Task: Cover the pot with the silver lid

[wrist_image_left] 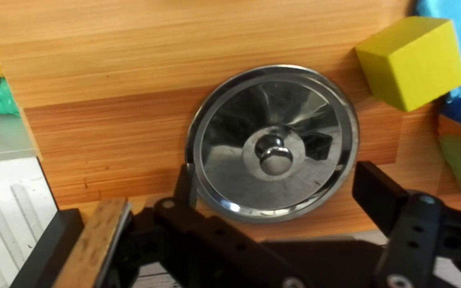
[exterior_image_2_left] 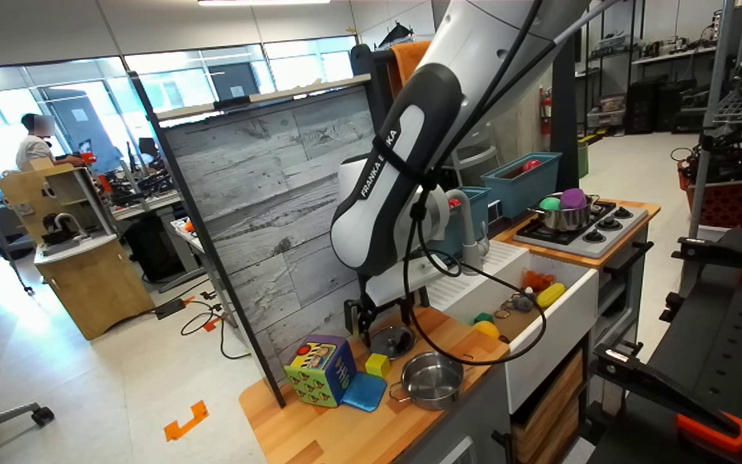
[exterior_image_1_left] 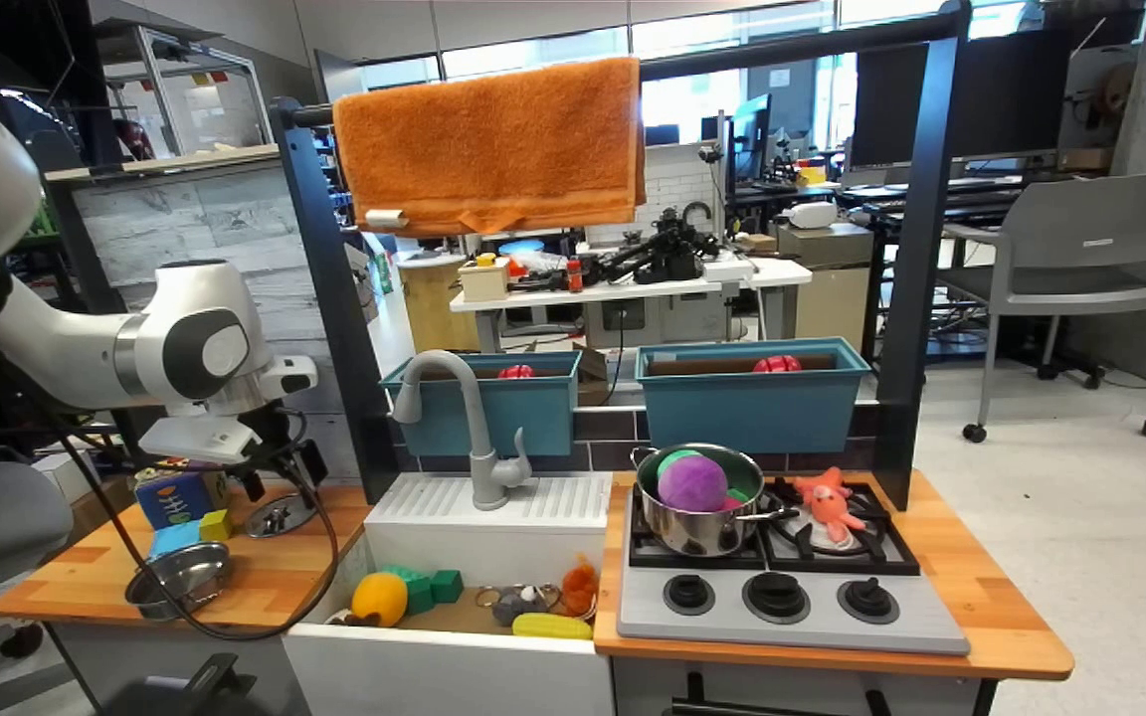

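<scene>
The gripper (wrist_image_left: 276, 184) hangs above wooden counter (wrist_image_left: 134, 80), grey chair (exterior_image_1_left: 1090, 239) beyond.

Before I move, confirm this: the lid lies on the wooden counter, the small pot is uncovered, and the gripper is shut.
The gripper is open, not shut: the wrist view shows its fingers apart. The lid lies on the wooden counter, and the small pot is uncovered.

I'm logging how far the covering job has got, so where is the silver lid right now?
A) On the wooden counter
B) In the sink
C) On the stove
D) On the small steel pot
A: the wrist view shows the silver lid lying on the wooden counter, and in an exterior view the small steel pot stands uncovered, its inside showing.
</scene>
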Controlling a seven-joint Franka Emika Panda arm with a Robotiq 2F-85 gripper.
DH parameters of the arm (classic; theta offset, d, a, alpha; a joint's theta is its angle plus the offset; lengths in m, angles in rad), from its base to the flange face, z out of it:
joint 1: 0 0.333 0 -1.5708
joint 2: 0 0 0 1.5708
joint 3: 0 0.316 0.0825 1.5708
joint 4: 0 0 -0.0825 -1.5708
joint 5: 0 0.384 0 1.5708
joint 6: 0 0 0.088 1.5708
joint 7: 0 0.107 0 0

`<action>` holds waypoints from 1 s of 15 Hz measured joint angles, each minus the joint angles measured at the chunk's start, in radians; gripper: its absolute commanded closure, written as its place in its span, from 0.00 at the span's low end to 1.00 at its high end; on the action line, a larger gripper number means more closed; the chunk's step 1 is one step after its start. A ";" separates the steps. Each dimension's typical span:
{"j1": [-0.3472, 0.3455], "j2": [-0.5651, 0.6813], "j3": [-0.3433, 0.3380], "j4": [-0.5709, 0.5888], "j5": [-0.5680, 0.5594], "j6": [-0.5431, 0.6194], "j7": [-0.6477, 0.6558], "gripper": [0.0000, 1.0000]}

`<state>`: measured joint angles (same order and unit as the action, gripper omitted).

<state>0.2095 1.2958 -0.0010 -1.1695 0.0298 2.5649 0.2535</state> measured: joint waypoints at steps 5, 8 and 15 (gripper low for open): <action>-0.001 0.019 0.000 0.027 0.000 -0.001 0.010 0.67; -0.001 0.019 0.004 0.038 0.001 -0.007 0.020 0.89; 0.000 0.019 0.006 0.048 0.001 -0.016 0.035 1.00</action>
<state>0.2093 1.3149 0.0048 -1.1218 0.0305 2.5491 0.2884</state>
